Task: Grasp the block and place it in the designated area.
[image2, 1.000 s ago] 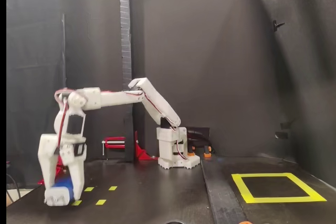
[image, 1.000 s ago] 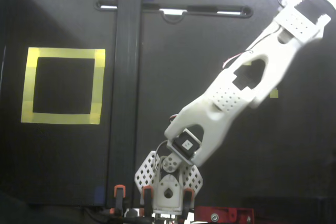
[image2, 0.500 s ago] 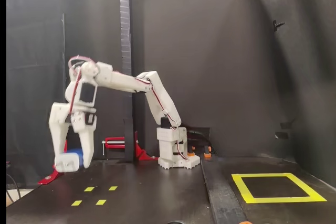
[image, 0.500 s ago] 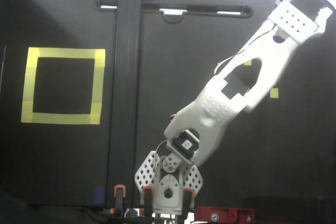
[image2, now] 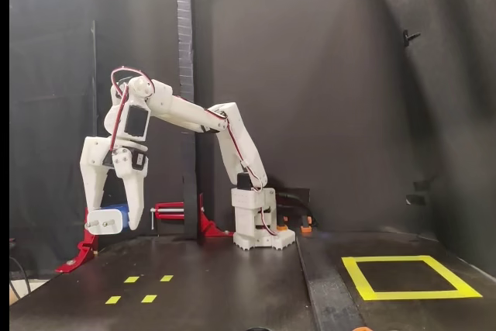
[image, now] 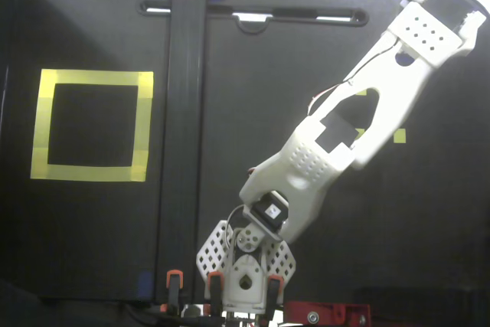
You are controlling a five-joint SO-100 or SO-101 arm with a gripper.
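I have the block [image2: 114,216] pinched between my gripper [image2: 113,221] fingers, hanging clear of the bench [image2: 232,284] with open air under it. In the side-on fixed view the fingers point almost straight down and the block sits crosswise at their tips, its long axis roughly level; I can make out its prongs from here.

What the next move turns on, as I judge it: the designated area [image2: 409,277] lies well apart from my gripper, across my own base [image2: 260,222] on the far side of the bench. In the top-down fixed view my gripper end is at the upper right, hidden under my wrist, and the yellow square [image: 92,125] is at the far left, so a wide swing about my base is called for.

Between here and there a raised dark strip [image: 185,128] runs across the bench, and an upright post [image2: 184,75] stands just behind my arm. Below my gripper lie only the small yellow tape marks [image2: 139,288]. At this height I should clear the strip, and the square is far wider than the block.
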